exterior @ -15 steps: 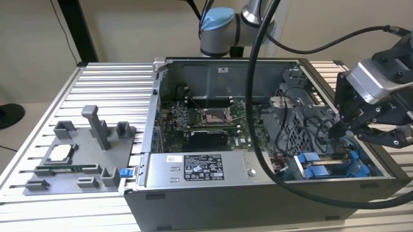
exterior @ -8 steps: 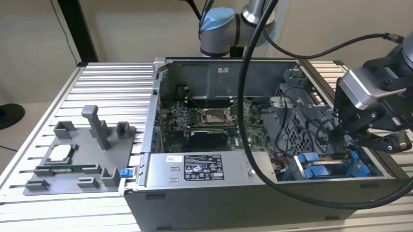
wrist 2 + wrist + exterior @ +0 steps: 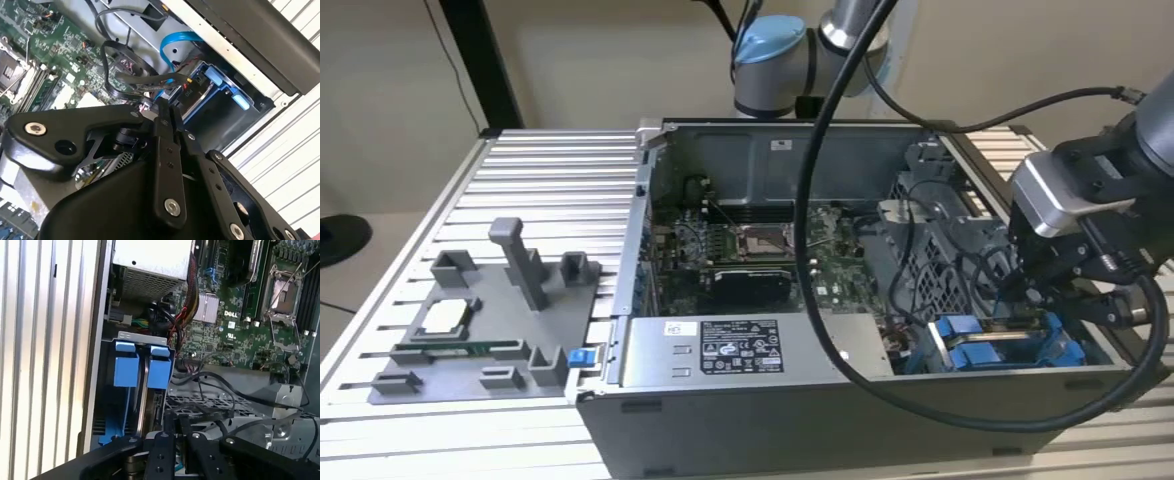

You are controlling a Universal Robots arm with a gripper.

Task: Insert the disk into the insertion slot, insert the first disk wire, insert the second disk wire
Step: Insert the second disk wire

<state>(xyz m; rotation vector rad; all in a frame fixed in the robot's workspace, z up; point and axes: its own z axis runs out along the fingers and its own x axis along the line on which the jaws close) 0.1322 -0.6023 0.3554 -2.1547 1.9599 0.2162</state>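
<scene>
The disk (image 3: pixel 983 347), in its bright blue caddy (image 3: pixel 140 366), sits inside the insertion slot (image 3: pixel 111 390) at the case's front corner, on the exterior view's right. My gripper (image 3: pixel 1051 300) hangs just above it. In the second wrist view its fingers (image 3: pixel 163 131) meet at the tips on the end of a black disk wire (image 3: pixel 131 81), right beside the blue caddy (image 3: pixel 220 85). In the first wrist view the gripper (image 3: pixel 179 432) pinches a dark connector beside the caddy. Whether the connector touches the disk's socket is hidden.
The open computer case (image 3: pixel 720 420) stands on a slatted metal table (image 3: pixel 547 190). A silver box with a sticker (image 3: pixel 720 352) lies next to the bay, the motherboard (image 3: pixel 747 250) behind it. Loose black wires (image 3: pixel 220 390) and a blue cable (image 3: pixel 176 40) crowd the bay. A grey fixture (image 3: pixel 480 330) sits on the exterior view's left.
</scene>
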